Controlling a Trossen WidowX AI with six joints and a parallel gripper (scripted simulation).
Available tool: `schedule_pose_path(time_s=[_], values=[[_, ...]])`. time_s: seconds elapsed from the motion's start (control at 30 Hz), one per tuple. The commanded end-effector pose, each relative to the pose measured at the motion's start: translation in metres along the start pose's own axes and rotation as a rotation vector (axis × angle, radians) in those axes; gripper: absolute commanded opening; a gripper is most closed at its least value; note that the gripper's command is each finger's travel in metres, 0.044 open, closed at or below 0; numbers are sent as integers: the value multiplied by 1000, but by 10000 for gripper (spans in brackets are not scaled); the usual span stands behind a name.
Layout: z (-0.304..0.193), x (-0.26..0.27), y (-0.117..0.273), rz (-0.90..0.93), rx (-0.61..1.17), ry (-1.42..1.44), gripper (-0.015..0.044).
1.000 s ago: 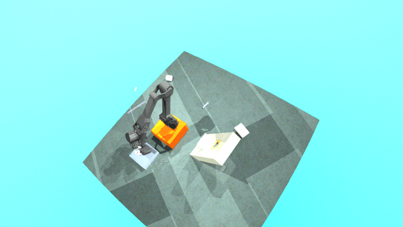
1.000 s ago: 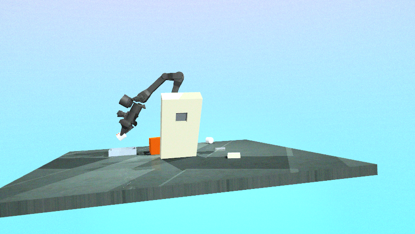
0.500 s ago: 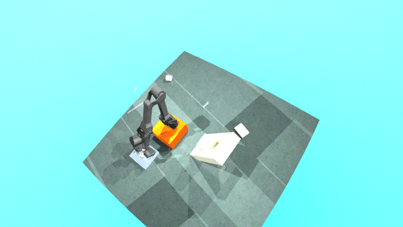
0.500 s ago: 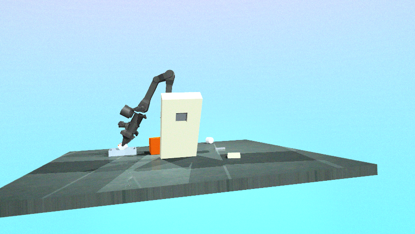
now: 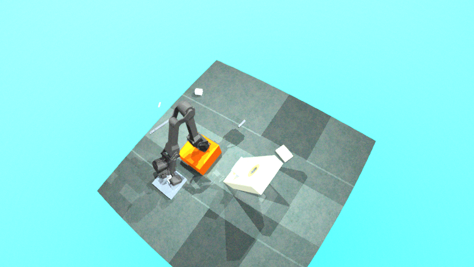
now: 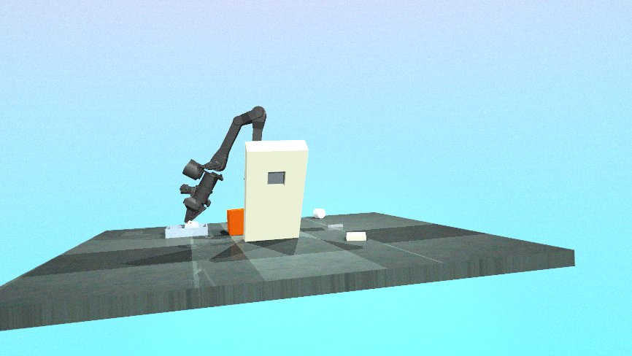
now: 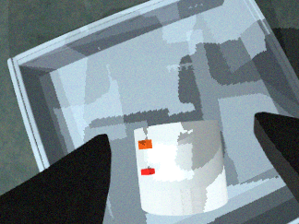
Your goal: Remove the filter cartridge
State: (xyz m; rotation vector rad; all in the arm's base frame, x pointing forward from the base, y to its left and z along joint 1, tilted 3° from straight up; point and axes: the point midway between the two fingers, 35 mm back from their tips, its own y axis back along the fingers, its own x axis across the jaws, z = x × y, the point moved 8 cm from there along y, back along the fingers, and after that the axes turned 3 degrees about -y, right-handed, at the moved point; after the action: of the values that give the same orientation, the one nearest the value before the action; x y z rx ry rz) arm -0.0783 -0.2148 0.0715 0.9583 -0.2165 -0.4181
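The white round cartridge (image 5: 168,179) (image 6: 191,224) (image 7: 182,167) lies on its side inside the pale blue-grey tray (image 5: 169,195) (image 6: 174,233) (image 7: 83,91), seemingly on its floor. An orange and a red mark show on its side; its slots are not visible. My gripper (image 6: 187,220) (image 7: 183,133) is open, with one black finger on each side of the cartridge. Gaps show between both fingers and the cartridge in the wrist view. The cream service panel (image 5: 247,186) (image 6: 274,207) stands apart from the tray, with a yellow ring (image 5: 249,173) around its opening.
The orange base block (image 5: 209,161) (image 6: 235,222) is between tray and panel. A cream block (image 5: 284,153) (image 6: 355,236) lies beyond the panel. A small white cylinder (image 5: 198,91) (image 6: 318,213) and a short grey bar (image 5: 241,123) (image 6: 335,225) lie farther off.
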Motion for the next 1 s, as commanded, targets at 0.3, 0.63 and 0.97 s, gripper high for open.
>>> schedule_pose_path(time_s=[0.3,0.63,0.97], values=[[35,2,59,0,-1,0,440],[32,2,50,5,-2,3,440],[32,2,50,5,-2,3,440]])
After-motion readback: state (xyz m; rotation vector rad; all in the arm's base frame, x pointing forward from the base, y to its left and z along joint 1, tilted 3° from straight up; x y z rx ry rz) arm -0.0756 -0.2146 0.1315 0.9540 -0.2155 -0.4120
